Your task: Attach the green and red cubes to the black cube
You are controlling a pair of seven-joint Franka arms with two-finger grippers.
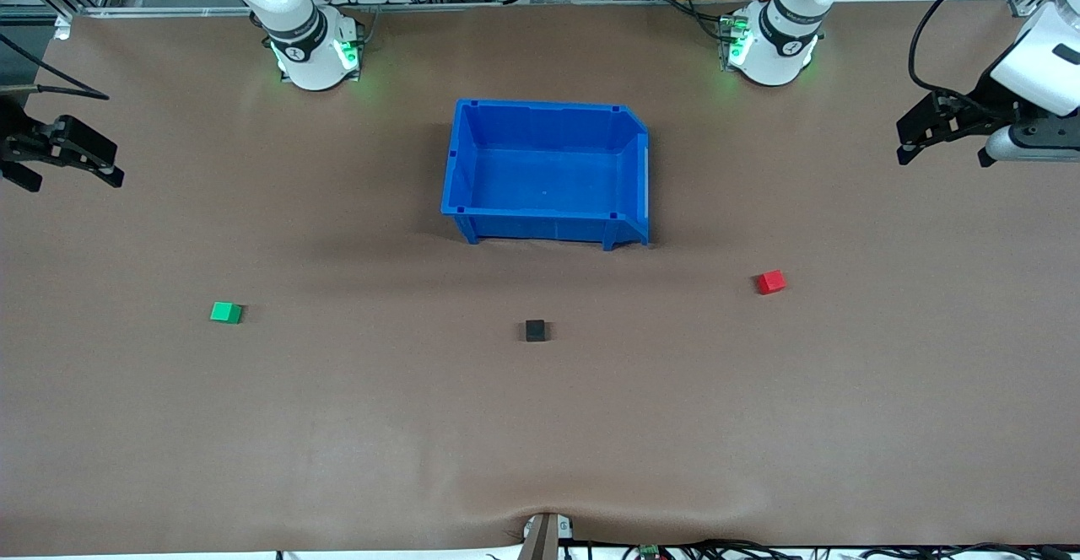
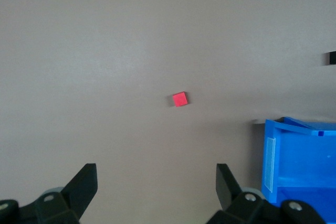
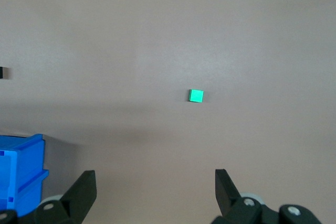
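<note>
The green cube (image 1: 226, 313) lies on the brown table toward the right arm's end. The red cube (image 1: 771, 282) lies toward the left arm's end. The black cube (image 1: 535, 331) sits between them, nearer to the front camera than the blue bin. My left gripper (image 1: 943, 158) hangs open and empty over the table at its own end. Its wrist view shows its gripper (image 2: 156, 182), the red cube (image 2: 180, 99) and the black cube (image 2: 330, 57). My right gripper (image 1: 76, 182) hangs open and empty at its end. Its wrist view shows its gripper (image 3: 156, 187), the green cube (image 3: 196, 96) and the black cube (image 3: 1, 72).
An empty blue bin (image 1: 540, 105) stands mid-table between the arm bases and the black cube, also in the left wrist view (image 2: 299, 129) and the right wrist view (image 3: 21, 145). Cables run along the table's front edge.
</note>
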